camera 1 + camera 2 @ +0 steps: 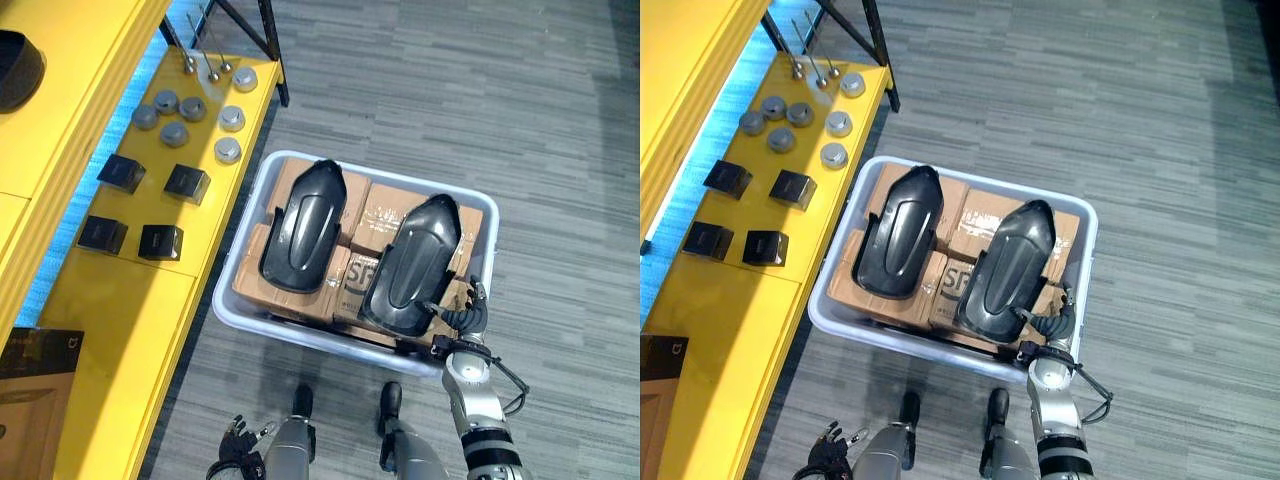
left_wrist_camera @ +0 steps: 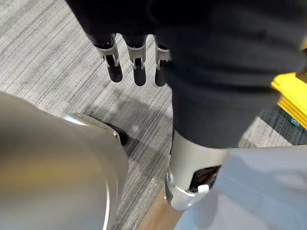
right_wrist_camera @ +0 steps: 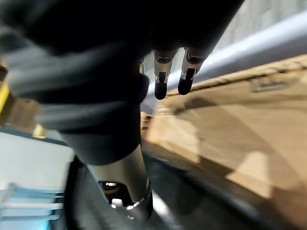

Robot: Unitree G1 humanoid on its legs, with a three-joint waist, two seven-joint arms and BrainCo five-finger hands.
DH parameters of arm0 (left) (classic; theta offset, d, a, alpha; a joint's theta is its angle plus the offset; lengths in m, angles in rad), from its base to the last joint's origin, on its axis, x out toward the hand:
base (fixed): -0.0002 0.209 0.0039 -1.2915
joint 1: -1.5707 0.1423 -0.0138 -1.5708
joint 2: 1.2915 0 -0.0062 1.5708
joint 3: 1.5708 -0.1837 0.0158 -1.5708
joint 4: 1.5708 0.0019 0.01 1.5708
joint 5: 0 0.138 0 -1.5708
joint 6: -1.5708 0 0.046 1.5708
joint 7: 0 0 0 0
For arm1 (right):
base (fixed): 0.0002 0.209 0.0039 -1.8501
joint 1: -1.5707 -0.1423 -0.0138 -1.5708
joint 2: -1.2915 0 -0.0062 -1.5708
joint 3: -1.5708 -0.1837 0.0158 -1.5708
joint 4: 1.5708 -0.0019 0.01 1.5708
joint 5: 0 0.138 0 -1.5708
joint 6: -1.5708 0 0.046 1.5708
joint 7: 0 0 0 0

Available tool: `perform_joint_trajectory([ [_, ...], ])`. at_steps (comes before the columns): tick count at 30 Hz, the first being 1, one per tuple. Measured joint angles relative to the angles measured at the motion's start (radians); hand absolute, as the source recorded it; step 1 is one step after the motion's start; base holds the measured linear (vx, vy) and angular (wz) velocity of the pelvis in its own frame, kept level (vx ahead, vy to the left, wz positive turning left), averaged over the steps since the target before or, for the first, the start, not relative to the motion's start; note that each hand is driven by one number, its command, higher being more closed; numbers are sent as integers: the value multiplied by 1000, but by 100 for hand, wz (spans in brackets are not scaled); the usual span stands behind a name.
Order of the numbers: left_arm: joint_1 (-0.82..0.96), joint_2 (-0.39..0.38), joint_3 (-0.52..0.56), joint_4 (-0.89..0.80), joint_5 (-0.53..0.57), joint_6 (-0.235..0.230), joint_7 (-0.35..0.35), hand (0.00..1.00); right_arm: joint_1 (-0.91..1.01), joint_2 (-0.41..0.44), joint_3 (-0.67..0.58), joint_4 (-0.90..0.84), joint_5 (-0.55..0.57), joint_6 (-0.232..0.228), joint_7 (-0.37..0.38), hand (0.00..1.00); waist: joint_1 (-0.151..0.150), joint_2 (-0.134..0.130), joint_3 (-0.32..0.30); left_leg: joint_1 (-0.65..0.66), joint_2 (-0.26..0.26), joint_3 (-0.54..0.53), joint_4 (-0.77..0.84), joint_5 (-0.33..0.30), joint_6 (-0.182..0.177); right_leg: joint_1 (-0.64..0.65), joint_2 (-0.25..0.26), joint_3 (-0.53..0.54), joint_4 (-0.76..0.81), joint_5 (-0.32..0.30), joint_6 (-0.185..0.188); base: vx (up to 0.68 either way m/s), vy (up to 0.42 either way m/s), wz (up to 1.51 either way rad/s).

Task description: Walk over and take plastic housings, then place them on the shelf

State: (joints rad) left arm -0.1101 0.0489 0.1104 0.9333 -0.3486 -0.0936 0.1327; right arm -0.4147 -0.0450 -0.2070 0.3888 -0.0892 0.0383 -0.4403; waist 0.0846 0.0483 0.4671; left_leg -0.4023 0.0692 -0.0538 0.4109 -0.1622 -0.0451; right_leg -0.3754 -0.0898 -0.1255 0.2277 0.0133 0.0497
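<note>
Two black plastic housings lie side by side on cardboard boxes (image 3: 230, 139) inside a pale grey bin (image 1: 300, 335) on the floor: the left housing (image 1: 303, 225) and the right housing (image 1: 412, 262). My right hand (image 1: 466, 318) is at the bin's near right corner, just beside the near end of the right housing, and it holds nothing. In its wrist view the fingers (image 3: 187, 72) point at a slant, with the cardboard off to the right. My left hand (image 1: 240, 445) hangs low over the carpet, in front of the bin's near left corner, with relaxed fingers (image 2: 139, 67) and nothing in it.
A yellow shelf (image 1: 120, 310) runs along the left, close to the bin. On it sit several black boxes (image 1: 187, 183) and grey round caps (image 1: 175, 133). A brown and black carton (image 1: 30, 400) lies at its near end. Black frame legs (image 1: 265, 30) stand beyond it.
</note>
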Motion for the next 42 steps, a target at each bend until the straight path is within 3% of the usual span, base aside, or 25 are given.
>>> perform_joint_trajectory([
  [2,-7,2,-1,2,-3,1,14,0,-29,0,-13,21,-3,20,-14,0,3,0,0,-12,1,-1,8,-1,-1,-11,1,-1,9,0,0,-65,1,3],
  [3,-8,3,-2,2,-10,0,20,0,-50,-1,-26,40,-24,30,-21,100,3,0,0,-21,2,-4,13,-1,-1,-17,2,-4,10,1,-1,-61,-5,5],
  [7,-14,4,-2,3,-36,-3,30,0,-149,-38,-83,153,-43,35,-50,100,7,1,0,-51,2,-8,16,-1,-2,-41,2,-9,10,9,-6,-62,-7,3],
  [10,-40,4,-4,27,-46,-5,36,0,-287,-128,-174,339,-33,40,-42,100,13,7,3,-74,3,-10,25,-1,-1,-58,2,-14,6,18,-5,-23,1,1],
  [14,-55,7,-21,39,-60,-5,34,0,-424,-229,-208,510,5,61,32,100,13,15,6,-84,6,-13,29,0,-1,-62,3,-21,0,22,-7,9,0,0],
  [20,-65,9,-92,38,-60,0,4,0,-581,-390,-177,714,0,98,163,100,19,45,7,-48,-3,-27,-7,26,2,-17,-2,-32,-39,38,-9,30,-6,8],
  [25,-63,9,-100,17,-60,-1,-20,0,-623,-438,-37,734,-44,102,187,100,25,55,5,1,-10,-32,-49,48,3,40,-3,-41,-94,63,-10,-3,8,6],
  [28,-42,17,-99,-46,-63,-3,-23,0,-617,-449,103,622,-125,101,193,100,11,55,6,24,-11,-30,-62,52,5,71,-2,-43,-125,81,-9,-6,4,1],
  [30,0,17,-98,-181,-82,-6,-13,0,-534,-450,164,400,-217,99,198,100,6,55,6,55,-11,-26,-82,59,6,106,-1,-40,-155,96,-10,-10,12,-2],
  [36,120,2,-94,-661,-72,-16,40,0,-161,-386,160,-8,-394,94,213,100,-2,41,-46,120,-19,-24,-162,78,7,162,-3,-42,-213,109,-7,19,6,2],
  [39,146,-5,-92,-824,-13,-18,60,0,4,-287,131,-99,-439,96,221,100,-20,18,-84,155,-17,-20,-206,86,5,188,0,-42,-243,112,-7,72,-8,-3],
  [42,140,-20,-102,-933,61,-21,78,0,112,-251,131,-156,-486,95,224,100,-27,-2,-130,185,-14,0,-233,87,5,205,2,-22,-263,114,-7,102,3,-16],
])
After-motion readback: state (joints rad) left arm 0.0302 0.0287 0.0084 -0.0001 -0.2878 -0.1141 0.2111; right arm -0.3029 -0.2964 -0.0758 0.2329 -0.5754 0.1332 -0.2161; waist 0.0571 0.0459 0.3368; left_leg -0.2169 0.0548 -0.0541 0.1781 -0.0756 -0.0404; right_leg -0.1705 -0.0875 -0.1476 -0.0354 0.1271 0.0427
